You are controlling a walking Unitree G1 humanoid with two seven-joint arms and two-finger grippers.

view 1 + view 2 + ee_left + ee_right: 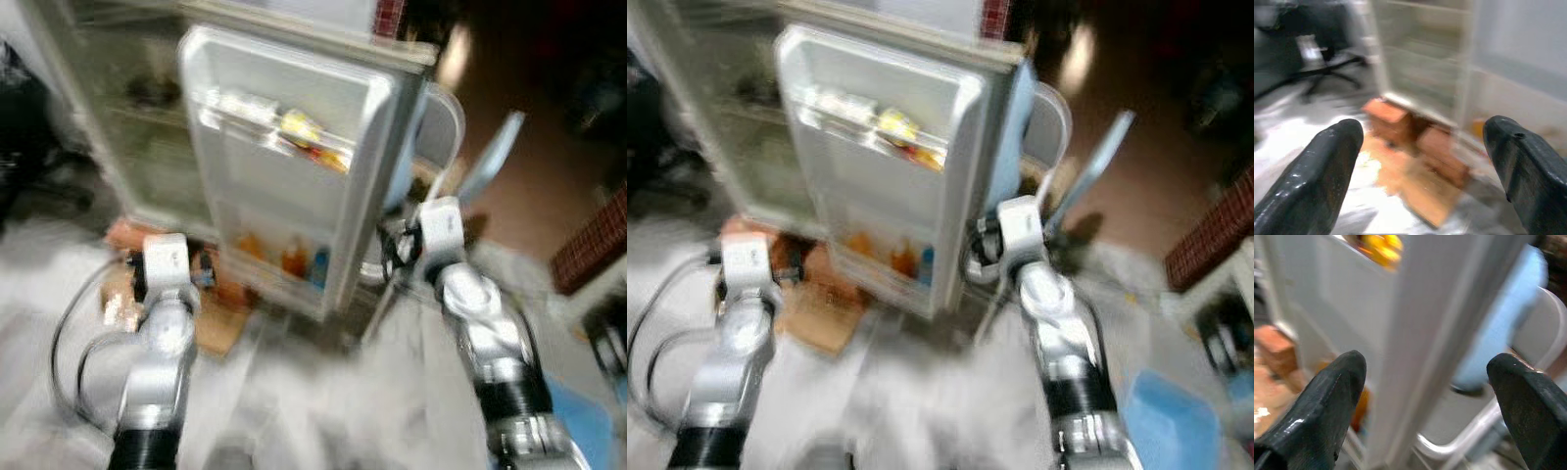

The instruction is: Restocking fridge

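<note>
**Both hands open and empty before the open fridge**

The views are blurred. The fridge (147, 127) stands with its door (294, 166) swung wide, a smooth white moulded panel with rounded corners. The door's upper rack holds yellow and red packets (309, 137); its lower rack holds orange and blue bottles (294, 259).

The right hand (1425, 401) hangs just before the door's outer edge, its two rounded matte black fingers (1322, 406) spread wide with nothing between them. Beyond that hand, past the door edge, sits a chair (1513, 347) with a pale blue back and a curved white tubular frame.

The left hand (1425, 171) is also spread wide and holds nothing. Ahead of it, at the foot of the fridge, lie reddish-brown blocks shaped like bricks (1388, 117) on a flat sheet of tan cardboard (1420, 191). The fridge's pale shelves rise behind them. Off to that hand's outer side, a dark office chair (1322, 68) stands on the grey floor (323, 411).
</note>
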